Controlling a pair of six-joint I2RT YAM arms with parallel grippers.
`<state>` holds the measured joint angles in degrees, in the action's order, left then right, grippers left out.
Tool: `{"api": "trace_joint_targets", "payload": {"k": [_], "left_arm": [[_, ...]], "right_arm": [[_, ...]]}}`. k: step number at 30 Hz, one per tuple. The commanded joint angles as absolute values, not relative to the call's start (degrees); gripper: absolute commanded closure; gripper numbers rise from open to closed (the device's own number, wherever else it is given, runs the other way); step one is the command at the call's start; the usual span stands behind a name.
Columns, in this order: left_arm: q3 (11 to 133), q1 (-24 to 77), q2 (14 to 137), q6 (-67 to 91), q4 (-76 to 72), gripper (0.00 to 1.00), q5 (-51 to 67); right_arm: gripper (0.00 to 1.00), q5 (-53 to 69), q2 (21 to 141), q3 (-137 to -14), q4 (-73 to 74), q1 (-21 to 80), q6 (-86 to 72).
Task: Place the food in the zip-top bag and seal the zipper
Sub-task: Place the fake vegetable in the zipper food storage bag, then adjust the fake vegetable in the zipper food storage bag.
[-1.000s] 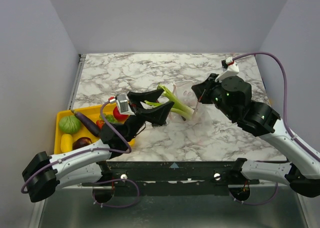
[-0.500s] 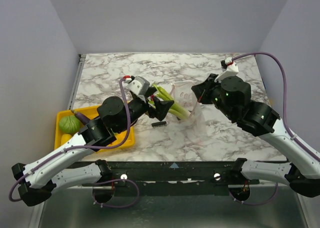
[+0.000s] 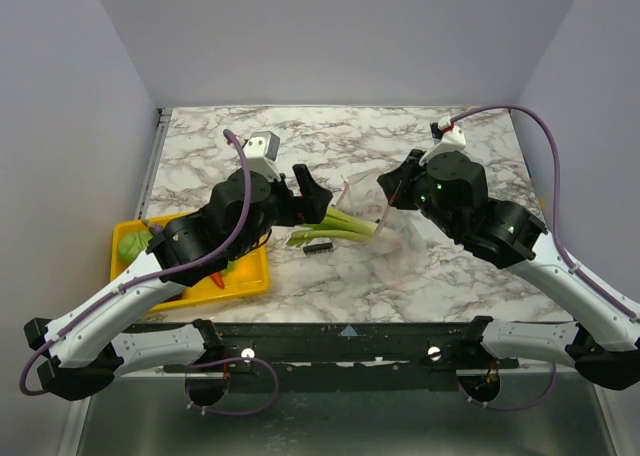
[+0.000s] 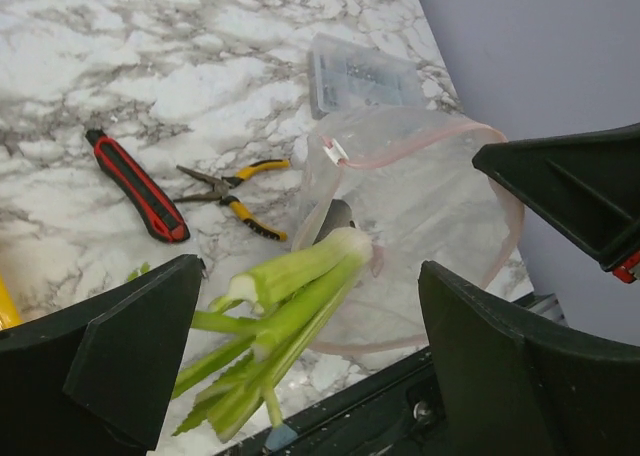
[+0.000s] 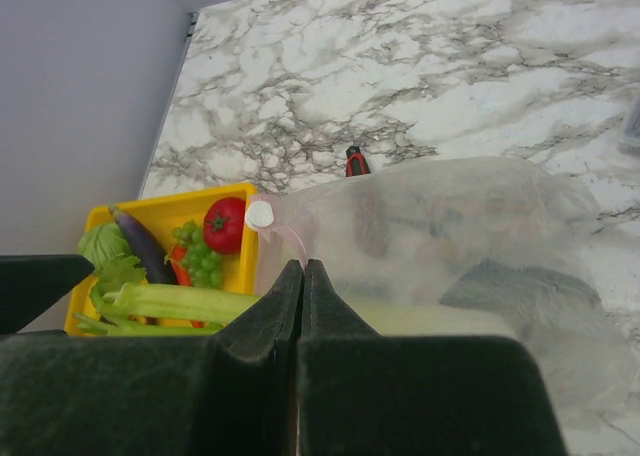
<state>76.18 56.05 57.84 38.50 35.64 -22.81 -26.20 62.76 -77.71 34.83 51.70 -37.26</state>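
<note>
The clear zip-top bag [image 3: 388,248] lies mid-table with its mouth facing left, and it also shows in the left wrist view [image 4: 425,211]. My right gripper [image 3: 386,204] is shut on its pinkish zipper [image 5: 293,239] and holds the rim up, next to a white tab [image 5: 259,214]. The long green celery [image 3: 335,226] lies with its pale end inside the mouth [image 4: 345,244]. My left gripper [image 3: 306,198] is wide open, with its jaws either side of the celery [image 4: 290,296] and apart from it. A tomato [image 5: 224,224], grapes [image 5: 200,258] and other foods sit in the yellow tray [image 3: 247,276].
A red utility knife [image 4: 135,186], yellow-handled pliers [image 4: 235,191] and a small clear box [image 4: 360,71] lie on the marble beyond the bag. A small black part [image 3: 318,246] lies near the celery leaves. The table's front rail is close below.
My left arm has turned its gripper and lowered it slightly. The celery has dropped flatter, with its pale end further into the bag. The right gripper has shifted slightly left.
</note>
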Motion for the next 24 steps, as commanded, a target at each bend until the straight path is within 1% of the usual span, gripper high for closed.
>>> {"api": "trace_joint_targets", "payload": {"k": [1,3,4,8,12,17,20,22,24], "left_arm": [[73.1,55.7,57.7,52.1,38.5,0.08,-25.0],[72.9,55.7,57.6,55.5,41.0,0.07,-26.3],[72.7,55.7,57.4,58.2,43.2,0.05,-27.3],[72.2,55.0,57.2,68.0,50.6,0.04,-27.4],[71.1,55.0,55.8,69.0,52.8,0.02,-28.1],[69.2,55.0,50.5,64.6,54.6,0.01,-33.5],[66.6,54.9,48.3,66.4,56.2,0.01,-35.2],[63.9,54.9,47.0,69.2,55.5,0.01,-33.4],[59.9,54.7,45.1,70.7,50.6,0.01,-28.8]], "right_arm": [[0.99,-26.3,63.2,-77.4,33.1,51.9,-39.0],[0.99,-25.5,63.3,-77.2,32.8,52.0,-38.9],[0.99,-25.4,63.2,-77.2,32.8,51.9,-39.0],[0.99,-25.1,62.4,-75.9,32.1,51.9,-38.8],[0.99,-24.5,61.1,-74.1,31.1,51.9,-38.0],[0.99,-23.8,58.9,-72.6,30.6,52.0,-38.2],[0.99,-24.1,57.4,-71.5,29.7,52.0,-38.6],[0.99,-24.0,57.3,-71.7,29.7,51.9,-38.7],[0.99,-23.7,57.3,-72.0,29.8,52.0,-38.8]]}}
